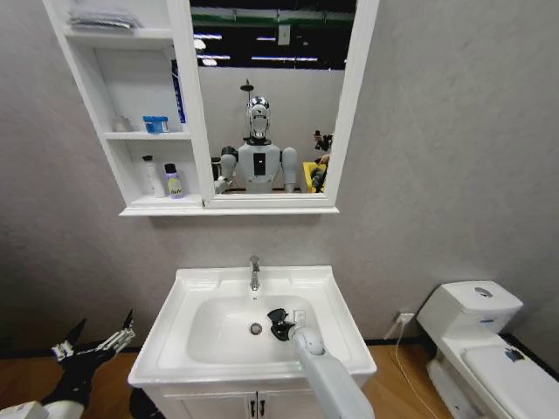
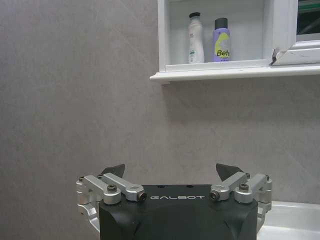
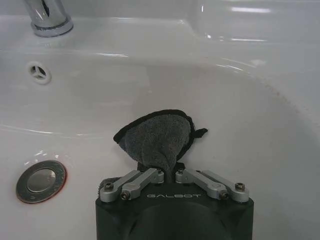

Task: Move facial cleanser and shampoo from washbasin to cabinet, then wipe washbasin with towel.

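My right gripper [image 1: 279,325] reaches into the bowl of the washbasin [image 1: 201,284], shut on the small black towel [image 3: 157,140]. In the right wrist view the towel presses against the white bowl wall, between the red-ringed drain [image 3: 41,180] and the basin's right side. On the cabinet [image 1: 131,209] bottom shelf stand a white bottle [image 2: 196,38] and a purple bottle [image 2: 221,40]; which one is the facial cleanser and which the shampoo I cannot tell. My left gripper [image 1: 94,342] hangs open, low at the left, beside the washbasin.
The chrome tap [image 1: 254,272] rises at the basin's back edge. A white toilet [image 1: 489,349] stands to the right. The mirror [image 1: 271,96] reflects the robot. Small items, one of them a blue box [image 1: 155,124], sit on the middle shelf. Vanity doors [image 1: 253,406] are below.
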### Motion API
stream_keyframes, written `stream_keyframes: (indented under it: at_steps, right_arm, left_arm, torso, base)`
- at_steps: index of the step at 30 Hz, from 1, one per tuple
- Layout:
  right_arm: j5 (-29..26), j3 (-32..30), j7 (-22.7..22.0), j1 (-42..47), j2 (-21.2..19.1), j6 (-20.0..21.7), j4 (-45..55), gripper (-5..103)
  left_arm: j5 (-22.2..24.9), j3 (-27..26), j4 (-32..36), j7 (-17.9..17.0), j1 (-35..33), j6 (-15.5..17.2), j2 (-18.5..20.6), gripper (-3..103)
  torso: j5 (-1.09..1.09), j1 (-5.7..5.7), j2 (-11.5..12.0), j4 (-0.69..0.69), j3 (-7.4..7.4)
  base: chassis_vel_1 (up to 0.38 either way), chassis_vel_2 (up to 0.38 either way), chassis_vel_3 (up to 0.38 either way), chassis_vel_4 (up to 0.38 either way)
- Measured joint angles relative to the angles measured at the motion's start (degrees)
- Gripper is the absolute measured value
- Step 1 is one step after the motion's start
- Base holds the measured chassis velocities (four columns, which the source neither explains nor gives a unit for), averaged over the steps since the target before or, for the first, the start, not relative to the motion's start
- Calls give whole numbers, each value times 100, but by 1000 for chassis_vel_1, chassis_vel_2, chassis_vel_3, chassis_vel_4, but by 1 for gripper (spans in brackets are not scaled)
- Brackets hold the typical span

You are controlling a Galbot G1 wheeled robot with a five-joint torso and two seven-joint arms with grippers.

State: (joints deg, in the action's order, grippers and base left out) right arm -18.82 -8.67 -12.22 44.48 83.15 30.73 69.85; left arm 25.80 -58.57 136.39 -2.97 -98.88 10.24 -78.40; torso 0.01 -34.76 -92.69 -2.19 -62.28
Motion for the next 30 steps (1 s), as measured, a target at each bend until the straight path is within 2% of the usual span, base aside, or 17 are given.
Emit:
stream_keyframes:
  at_steps: [3,5,10,13,16,17,18,21,24,25,26,28,29,30]
  right_arm:
    - [278,30,-182,62,-41,68,159,5]
    - [661,42,-263,119,-113,69,300,5]
    - [937,57,-365,176,-262,194,579,5]
    - [1261,36,-365,192,-371,89,676,5]
    - [1658,-64,-302,233,-534,-260,863,5]
    - [1658,-64,-302,233,-534,-260,863,5]
    - [1852,-129,-266,243,-609,-497,958,5]
    - [1994,-236,-225,239,-695,-728,1076,5]
    - [1864,-376,-77,137,-809,-1078,1107,5]
    - [1693,-460,63,-16,-862,-1421,957,5]
    - [1693,-460,63,-16,-862,-1421,957,5]
    - [1331,-560,347,-306,-909,-1885,558,5]
    - [1099,-596,482,-407,-935,-1967,411,5]
    - [1099,-596,482,-407,-935,-1967,411,5]
  left_arm:
    - [0,0,0,0,0,0,0,100]
    - [0,0,0,0,0,0,0,100]
    - [0,0,0,0,0,0,0,100]
    - [0,0,0,0,0,0,0,100]
    - [0,0,0,0,0,0,0,100]
    - [0,0,0,0,0,0,0,100]
    - [0,0,0,0,0,0,0,100]
    - [0,0,0,0,0,0,0,100]
    - [0,0,0,1,0,0,0,100]
    - [0,0,0,0,0,0,0,100]
    - [0,0,0,0,0,0,0,100]
    - [0,0,0,0,0,0,0,100]
    - [0,0,0,0,0,0,0,100]
    - [0,0,0,0,0,0,0,100]
  torso:
    - [0,0,0,0,0]
    - [0,0,0,1,0]
    - [0,0,0,-1,-1]
    - [1,0,0,1,-1]
    - [0,0,0,0,-1]
    - [0,0,0,0,-1]
    - [-1,0,0,-4,-1]
    - [-3,0,0,-7,0]
    - [-1,-1,0,-5,-1]
    - [-2,-1,0,-4,-1]
    - [-2,-1,0,-4,-1]
    - [-1,-1,1,-1,-1]
    - [-1,-2,1,-1,-1]
    - [-1,-2,1,-1,-1]
  base:
    - [0,0,0,0]
    - [0,0,0,0]
    - [0,0,0,0]
    - [0,0,0,0]
    - [0,0,0,0]
    - [0,0,0,0]
    - [0,0,0,0]
    - [0,0,0,0]
    - [0,0,0,0]
    - [0,0,0,0]
    - [0,0,0,0]
    - [0,0,0,0]
    - [0,0,0,0]
    - [0,0,0,0]
